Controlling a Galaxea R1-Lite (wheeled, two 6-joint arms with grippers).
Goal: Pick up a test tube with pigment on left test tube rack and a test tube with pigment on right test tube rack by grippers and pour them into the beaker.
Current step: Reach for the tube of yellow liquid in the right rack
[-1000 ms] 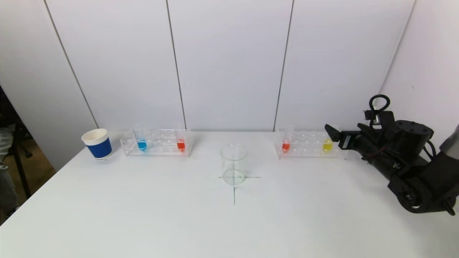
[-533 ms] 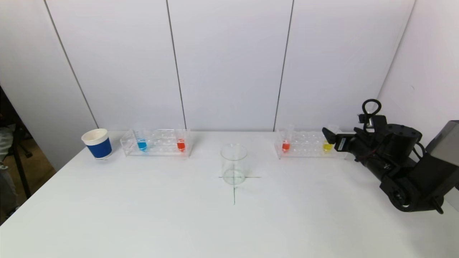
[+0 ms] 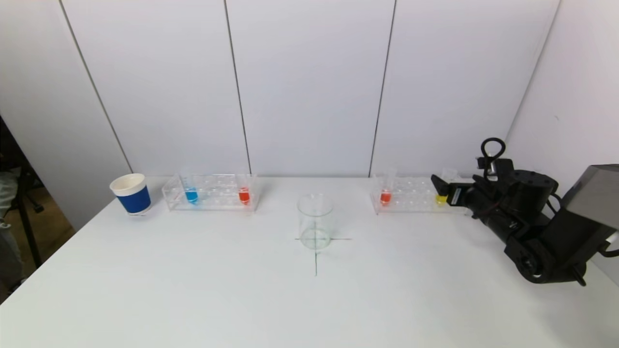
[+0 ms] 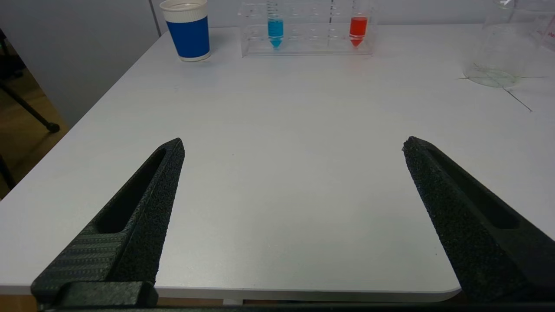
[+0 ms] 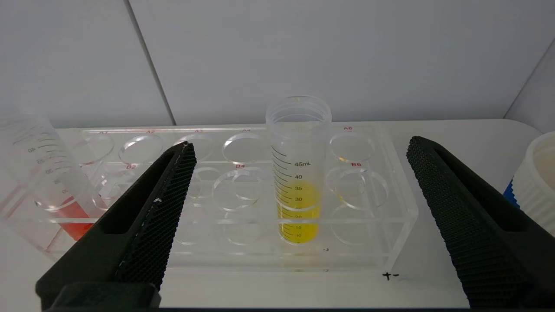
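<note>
On the left of the worktop (image 3: 193,290) stands a blue paper cup (image 3: 131,194). Just beside it is the left rack (image 3: 211,192), holding a blue tube (image 3: 191,192) and a red tube (image 3: 244,192), both upright in their holes. The left pincer (image 4: 292,147) hangs over the near edge of the worktop, well apart from that rack, with its jaws wide and nothing between them; this arm is out of the head view and looks parked.

At the centre, the beaker (image 3: 315,221) stands on a pen-drawn cross and appears to hold no liquid. No pigment has been poured yet.

To the right is the right rack (image 3: 416,195), holding a second red tube (image 3: 385,193) at its left end and a yellow tube (image 3: 441,193) near its right end.

Change over the last second: the right arm has mainly come down a little, with only a slight level movement, at the yellow tube where it already was. The right pincer (image 5: 299,149) now sits level with that tube, jaws wide, one finger on each side of it and neither touching.

Meaning for the task: the approach is nearly complete. The probable next step is a short advance, then closing on the tube above the yellow liquid and lifting it straight up, clear of the rack.
</note>
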